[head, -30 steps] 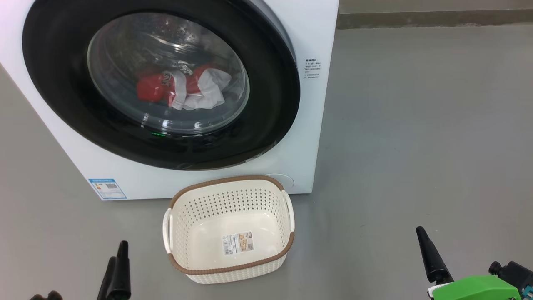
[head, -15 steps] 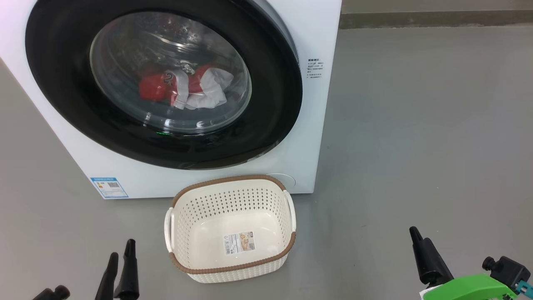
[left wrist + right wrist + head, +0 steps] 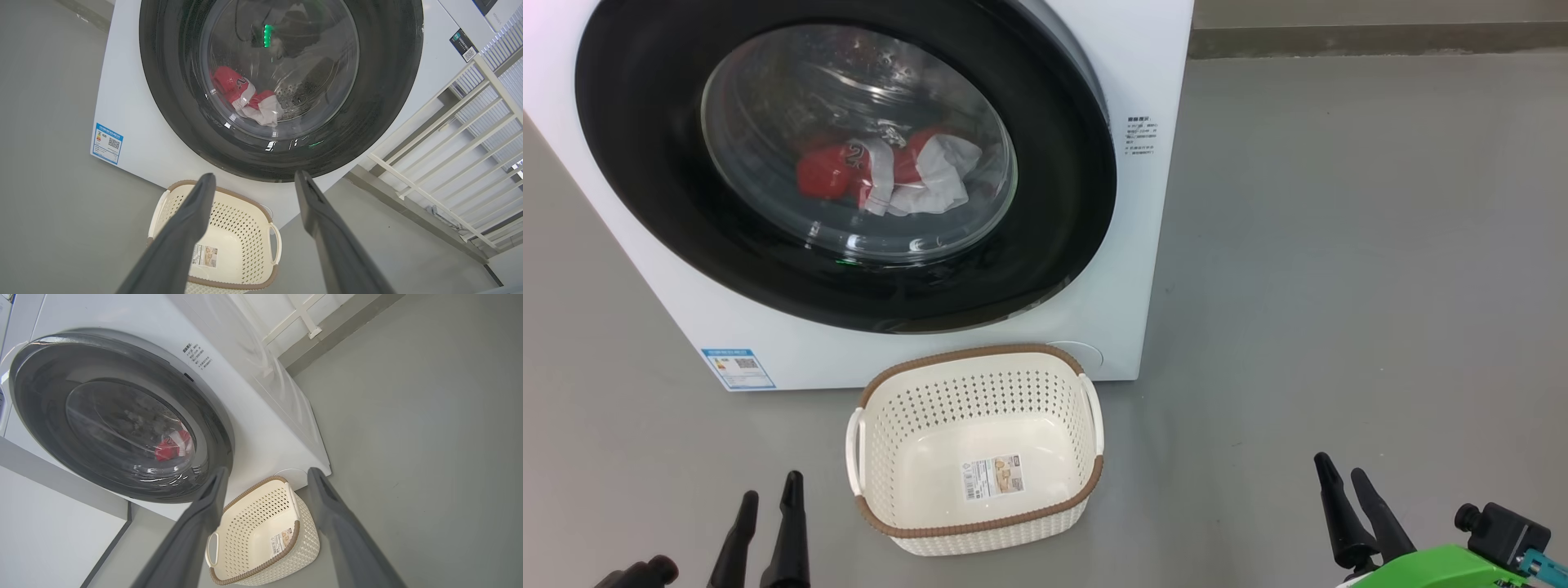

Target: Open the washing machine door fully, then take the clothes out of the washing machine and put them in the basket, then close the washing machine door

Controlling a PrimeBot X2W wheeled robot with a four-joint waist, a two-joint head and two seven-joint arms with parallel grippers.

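Note:
The white washing machine point(image 3: 1143, 269) stands ahead with its black-rimmed door point(image 3: 1054, 204) shut. Through the glass I see the red and white clothes point(image 3: 890, 175) lying in the drum, also the clothes point(image 3: 247, 100) in the left wrist view and the clothes point(image 3: 171, 445) in the right wrist view. The cream basket point(image 3: 976, 380) sits on the floor just in front of the machine with nothing in it. My left gripper point(image 3: 770, 494) hovers open at the lower left of the basket. My right gripper point(image 3: 1338, 475) hovers open at the lower right, well apart from it.
Grey floor point(image 3: 1339, 286) spreads wide to the right of the machine. A white railing point(image 3: 461, 155) stands beside the machine in the left wrist view. A blue label point(image 3: 737, 369) marks the machine's lower left corner.
The left gripper has turned, so its fingers now show apart. The right gripper has turned, so both its fingers now show. The view drifted slightly.

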